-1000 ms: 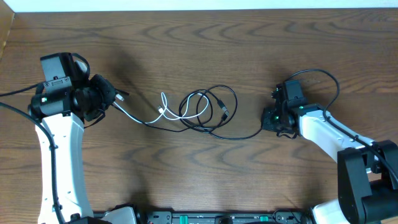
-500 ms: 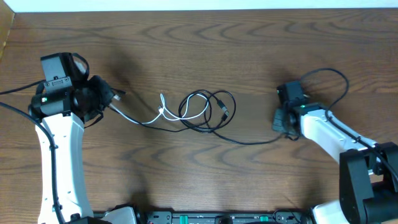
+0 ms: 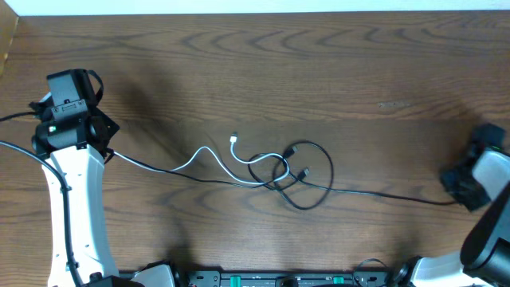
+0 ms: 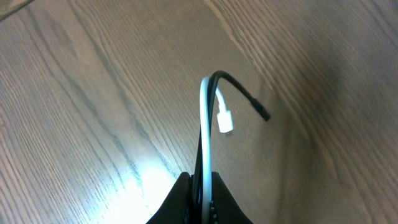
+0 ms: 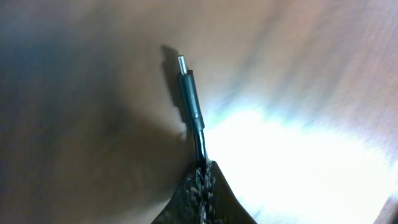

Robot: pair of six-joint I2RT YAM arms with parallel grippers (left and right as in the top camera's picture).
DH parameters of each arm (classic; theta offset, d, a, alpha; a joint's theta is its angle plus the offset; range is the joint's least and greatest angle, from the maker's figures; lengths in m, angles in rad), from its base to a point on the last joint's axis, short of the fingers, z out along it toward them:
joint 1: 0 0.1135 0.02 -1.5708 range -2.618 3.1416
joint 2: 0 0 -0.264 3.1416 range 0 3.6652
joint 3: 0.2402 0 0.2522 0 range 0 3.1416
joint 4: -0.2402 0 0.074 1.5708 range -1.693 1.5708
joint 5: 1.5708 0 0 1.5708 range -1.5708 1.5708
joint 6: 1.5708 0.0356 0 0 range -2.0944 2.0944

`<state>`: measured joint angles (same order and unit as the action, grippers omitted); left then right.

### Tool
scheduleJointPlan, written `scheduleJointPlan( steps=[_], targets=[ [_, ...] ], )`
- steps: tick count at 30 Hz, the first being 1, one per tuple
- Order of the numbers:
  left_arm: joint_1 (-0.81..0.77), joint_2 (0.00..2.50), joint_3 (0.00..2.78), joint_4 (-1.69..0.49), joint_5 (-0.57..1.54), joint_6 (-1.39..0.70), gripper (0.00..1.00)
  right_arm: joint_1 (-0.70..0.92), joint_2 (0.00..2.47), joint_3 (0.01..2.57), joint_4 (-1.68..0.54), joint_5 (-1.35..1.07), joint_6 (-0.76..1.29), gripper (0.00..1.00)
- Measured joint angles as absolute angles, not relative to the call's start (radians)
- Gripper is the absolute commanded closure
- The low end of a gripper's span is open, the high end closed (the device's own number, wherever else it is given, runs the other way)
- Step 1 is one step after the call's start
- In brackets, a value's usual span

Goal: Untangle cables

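Note:
A white cable (image 3: pixel 209 153) and black cables (image 3: pixel 307 185) lie knotted at the table's middle, stretched out toward both sides. My left gripper (image 3: pixel 102 137), at the far left, is shut on a white and a black cable together (image 4: pixel 205 140); their free ends, a white plug (image 4: pixel 224 119) and a black tip (image 4: pixel 261 112), curl beyond the jaws. My right gripper (image 3: pixel 462 187), at the far right edge, is shut on a black cable just behind its silver-tipped plug (image 5: pixel 189 93). A white plug (image 3: pixel 234 139) lies loose near the knot.
The wooden table (image 3: pixel 263 72) has its light back edge at the top. Arm bases and a dark rail (image 3: pixel 263 279) line the front edge. The thick black wire (image 3: pixel 16 118) fixed to the left arm runs off the left side.
Both grippers pulled outward, the left a little left and the right far to the right edge. The cables stretched, and the loops tightened and shifted right and down.

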<state>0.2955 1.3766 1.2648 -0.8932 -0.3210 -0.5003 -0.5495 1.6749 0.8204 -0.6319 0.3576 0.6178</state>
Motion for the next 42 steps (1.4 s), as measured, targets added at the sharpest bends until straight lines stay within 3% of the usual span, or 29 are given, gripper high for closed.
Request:
scheduleJointPlan(
  steps=[3, 10, 15, 18, 23, 29, 35, 42],
  targets=[
    [0.299, 1.377, 1.265, -0.894, -0.304, -0.523, 0.92, -0.643, 1.671, 0.822, -0.605, 0.317, 0.618, 0.98],
    [0.297, 1.387, 1.265, -0.894, -0.007, -0.5, 0.93, -0.704, 1.67, 0.822, -0.384, -0.143, 0.49, 0.75],
    [0.262, 1.425, 1.265, -0.896, 0.128, -0.432, 0.92, -0.636, 1.673, 0.824, -0.358, -0.378, 0.4, 0.59],
    [0.213, 1.462, 1.265, -0.912, 0.164, -0.395, 0.92, -0.567, 1.66, 0.826, -0.36, -0.429, 0.348, 0.46],
    [0.111, 1.549, 1.265, -0.917, 0.188, -0.376, 0.92, -0.401, 1.629, 0.841, -0.424, -0.461, 0.266, 0.32],
    [-0.005, 1.602, 1.265, -0.918, 0.19, -0.367, 0.93, -0.162, 1.628, 0.842, -0.569, -0.471, 0.137, 0.3],
    [-0.13, 1.605, 1.265, -0.918, 0.194, -0.365, 0.92, 0.034, 1.628, 0.82, -0.575, -0.471, 0.08, 0.29],
    [-0.212, 1.605, 1.265, -0.918, 0.194, -0.365, 0.92, 0.149, 1.628, 0.801, -0.576, -0.471, 0.064, 0.33]
  ],
)
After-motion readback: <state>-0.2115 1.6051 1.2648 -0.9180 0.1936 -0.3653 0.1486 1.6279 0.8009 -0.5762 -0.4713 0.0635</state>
